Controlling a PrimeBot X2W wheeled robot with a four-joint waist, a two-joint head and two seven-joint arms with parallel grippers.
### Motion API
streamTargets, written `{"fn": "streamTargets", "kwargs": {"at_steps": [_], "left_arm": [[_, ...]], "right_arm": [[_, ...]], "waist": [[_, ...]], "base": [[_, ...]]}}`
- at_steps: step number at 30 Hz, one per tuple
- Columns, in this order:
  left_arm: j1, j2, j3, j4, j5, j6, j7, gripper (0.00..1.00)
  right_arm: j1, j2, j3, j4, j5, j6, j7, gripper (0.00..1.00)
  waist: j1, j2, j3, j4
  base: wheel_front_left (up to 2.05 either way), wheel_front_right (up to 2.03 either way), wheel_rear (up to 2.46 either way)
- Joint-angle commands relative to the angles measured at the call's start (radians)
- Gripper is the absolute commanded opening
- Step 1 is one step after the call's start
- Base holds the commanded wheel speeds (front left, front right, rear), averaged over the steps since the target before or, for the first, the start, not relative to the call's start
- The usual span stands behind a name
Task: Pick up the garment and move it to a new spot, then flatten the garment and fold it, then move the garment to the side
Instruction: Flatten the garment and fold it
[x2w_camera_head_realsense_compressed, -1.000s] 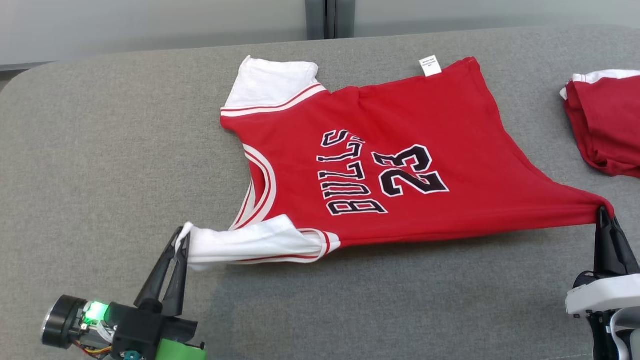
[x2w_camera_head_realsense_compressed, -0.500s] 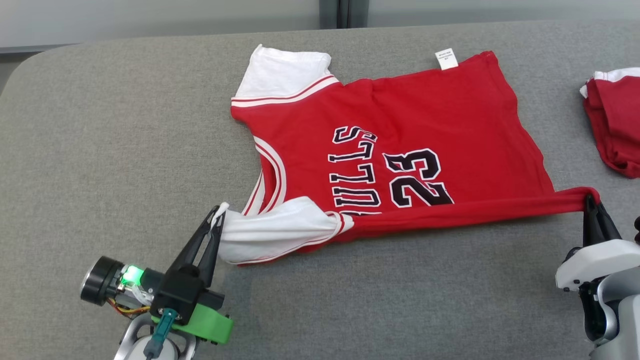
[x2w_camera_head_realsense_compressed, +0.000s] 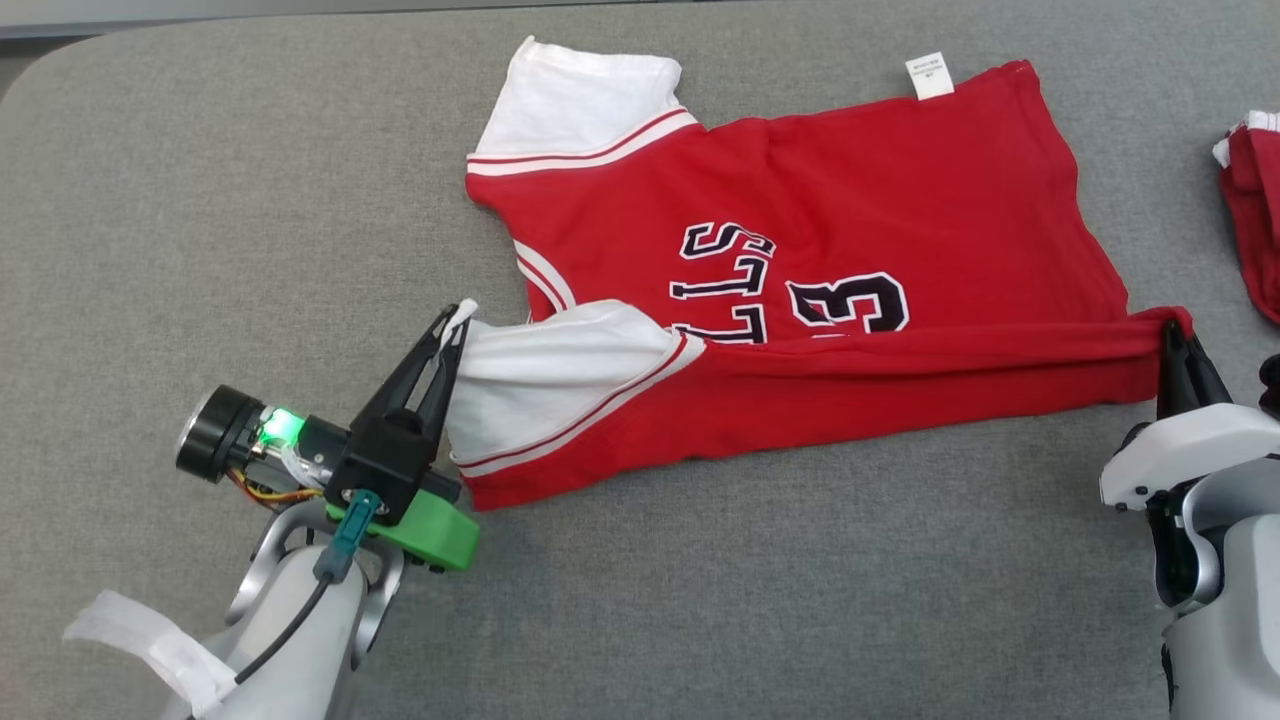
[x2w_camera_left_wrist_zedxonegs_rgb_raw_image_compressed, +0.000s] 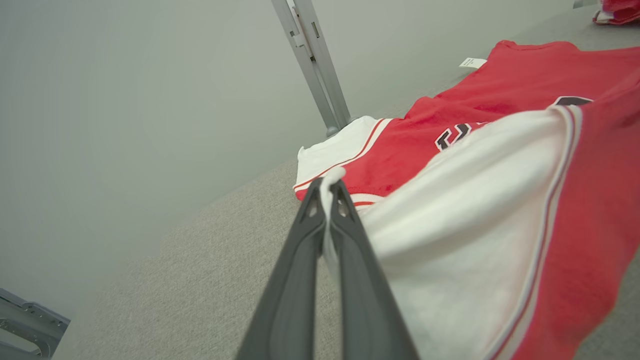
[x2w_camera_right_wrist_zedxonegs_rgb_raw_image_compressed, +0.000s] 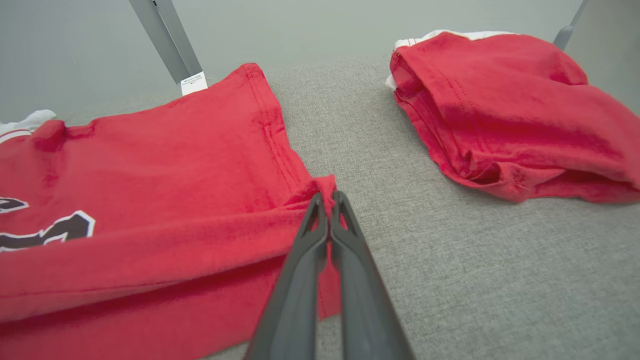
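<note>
The garment is a red jersey with white sleeves and black lettering, lying on the grey table with its near edge lifted and folded over the front. My left gripper is shut on the tip of the near white sleeve. My right gripper is shut on the near hem corner. In the left wrist view the left gripper pinches white cloth; in the right wrist view the right gripper pinches red cloth. The lifted flap hides part of the lettering.
Another red garment lies bunched to the right, also at the head view's right edge. The grey table spreads left and in front. A grey post stands behind the table's far edge.
Both grippers have carried the near sleeve and hem corner away from me, over the jersey, folding its near edge across the lettering. The head camera has tilted down.
</note>
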Motion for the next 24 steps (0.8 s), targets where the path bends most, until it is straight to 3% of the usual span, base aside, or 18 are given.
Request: {"fn": "streamTargets", "kwargs": {"at_steps": [1,4,5,6,8,18,24], "left_arm": [[-0.027,0.003,-0.002,0.009,0.007,0.0,0.0,0.0],[-0.054,0.0,-0.01,0.023,0.005,0.002,0.0,0.0],[-0.061,-0.002,-0.013,0.025,0.005,0.005,0.0,0.21],[-0.064,-0.003,-0.015,0.028,0.004,0.008,0.0,0.39],[-0.071,-0.007,-0.018,0.03,-0.002,0.014,0.0,1.0],[0.028,-0.029,0.003,-0.004,-0.068,0.055,0.0,1.0],[0.164,-0.078,0.059,0.061,-0.209,0.018,0.0,1.0]], "right_arm": [[-0.019,-0.005,-0.005,0.006,-0.008,-0.002,-0.002,0.0],[-0.047,-0.001,0.0,0.011,-0.006,-0.002,-0.013,0.0],[-0.06,0.001,0.009,0.004,0.003,-0.002,-0.033,0.29],[-0.067,0.003,0.008,0.001,0.008,-0.002,-0.046,1.0],[-0.074,0.007,0.022,-0.004,0.026,-0.002,-0.078,1.0],[0.008,-0.015,0.024,0.002,0.083,-0.002,-0.16,1.0],[0.046,-0.045,0.018,0.026,0.083,-0.002,-0.168,1.0]], "waist": [[0.0,-0.0001,0.017,0.0],[0.0,-0.0001,0.031,-0.001],[0.0,-0.0001,0.035,-0.001],[0.0,-0.0001,0.038,0.0],[0.0,-0.0001,0.041,0.001],[0.0,-0.0001,0.022,0.003],[0.0,-0.0001,0.004,-0.003]], "base": [[0.0,0.0,0.0],[0.0,0.0,0.0],[0.0,0.0,0.0],[0.0,0.0,0.0],[0.0,0.0,0.0],[0.0,0.0,0.0],[0.0,0.0,0.0]]}}
